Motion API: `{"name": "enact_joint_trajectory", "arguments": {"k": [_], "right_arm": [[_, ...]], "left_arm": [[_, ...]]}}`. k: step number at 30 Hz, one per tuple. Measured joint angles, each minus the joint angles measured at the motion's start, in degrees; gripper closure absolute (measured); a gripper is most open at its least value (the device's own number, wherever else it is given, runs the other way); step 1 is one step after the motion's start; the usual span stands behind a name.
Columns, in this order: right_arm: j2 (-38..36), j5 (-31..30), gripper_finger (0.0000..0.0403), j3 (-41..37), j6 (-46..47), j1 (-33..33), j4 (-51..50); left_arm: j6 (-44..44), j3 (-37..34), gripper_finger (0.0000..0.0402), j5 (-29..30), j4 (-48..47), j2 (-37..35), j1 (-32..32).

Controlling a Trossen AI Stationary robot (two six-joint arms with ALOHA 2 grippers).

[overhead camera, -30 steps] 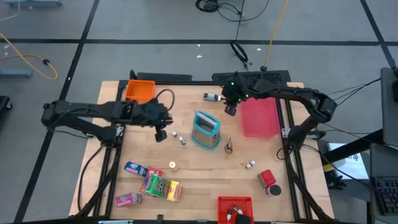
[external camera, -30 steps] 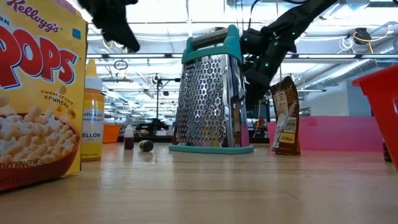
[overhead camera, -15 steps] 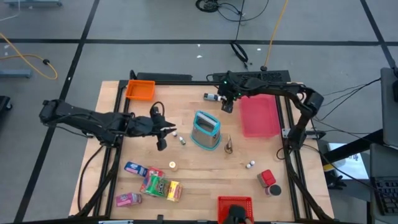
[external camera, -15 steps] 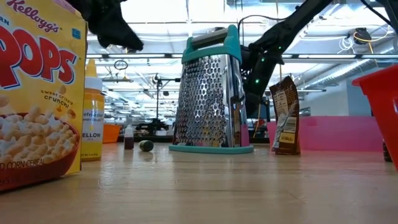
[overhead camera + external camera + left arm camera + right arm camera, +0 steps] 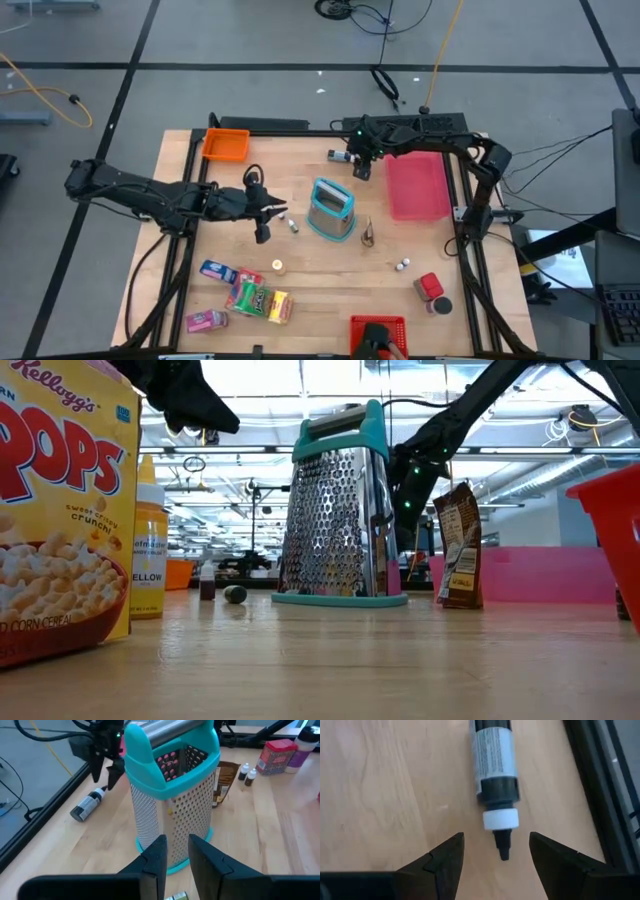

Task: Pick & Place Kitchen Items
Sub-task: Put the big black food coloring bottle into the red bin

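A dark bottle with a grey label, white collar and dark nozzle lies on its side near the table's far edge. My right gripper is open just above it, one finger on each side of the nozzle, touching nothing. My left gripper hovers left of the teal-handled steel grater, pointing at it, its fingers a narrow gap apart with nothing between them. One tiny bottle stands and another lies on its side on the table by the left gripper. Snack packets lie near the front left.
A pink tray lies right of the grater, an orange bin at the far left and a red bin at the near edge. A brown packet, two small bottles and a red canister stand at the near right.
My right gripper has gone down and toward the far edge, onto the dark bottle's nozzle end. My left gripper has tipped up closer to level and shifted a little toward the grater. No object has moved.
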State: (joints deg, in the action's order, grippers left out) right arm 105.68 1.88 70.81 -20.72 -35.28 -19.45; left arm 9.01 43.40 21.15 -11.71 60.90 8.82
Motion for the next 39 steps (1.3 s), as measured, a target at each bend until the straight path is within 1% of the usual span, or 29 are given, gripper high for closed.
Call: {"name": "enact_joint_trajectory", "arguments": {"k": [2,6,11,16,20,24,25,33,39], "right_arm": [[1.2,0.1,0.0183,0.2,-0.5,0.0,2.4],[3.3,-0.2,0.0183,0.1,-1.0,0.0,3.0],[6.3,-0.2,0.0183,2.5,-1.2,-0.3,4.3],[8.4,-0.2,0.0191,5.6,-1.3,-0.7,1.3],[8.5,-0.2,0.0222,5.6,-1.6,-0.7,0.1],[8.4,-0.1,0.0285,5.6,-2.3,-0.7,-1.0],[8.4,0.0,0.0296,5.6,-2.7,-0.7,-1.4],[7.8,1.2,0.0296,5.7,-2.8,-0.8,-3.7],[4.5,0.8,0.0296,5.6,-2.1,0.3,-7.1]], "left_arm": [[0.0,0.0,0.032,0.0,0.0,0.0,0.0],[-0.1,0.0,0.032,0.0,0.0,0.0,0.0],[-0.1,0.0,0.0319,0.0,0.0,0.0,0.0],[-0.3,0.0,0.032,0.0,-0.1,0.0,0.0],[-0.3,0.0,0.032,0.0,-0.2,0.0,0.0],[-0.8,0.0,0.0319,0.0,-0.2,0.0,0.0],[-0.8,0.0,0.0319,0.0,-0.2,0.0,0.0],[-0.8,0.0,0.0319,0.0,-0.1,0.0,0.0],[-0.5,0.0,0.0319,0.0,-0.1,0.0,0.0]]}}
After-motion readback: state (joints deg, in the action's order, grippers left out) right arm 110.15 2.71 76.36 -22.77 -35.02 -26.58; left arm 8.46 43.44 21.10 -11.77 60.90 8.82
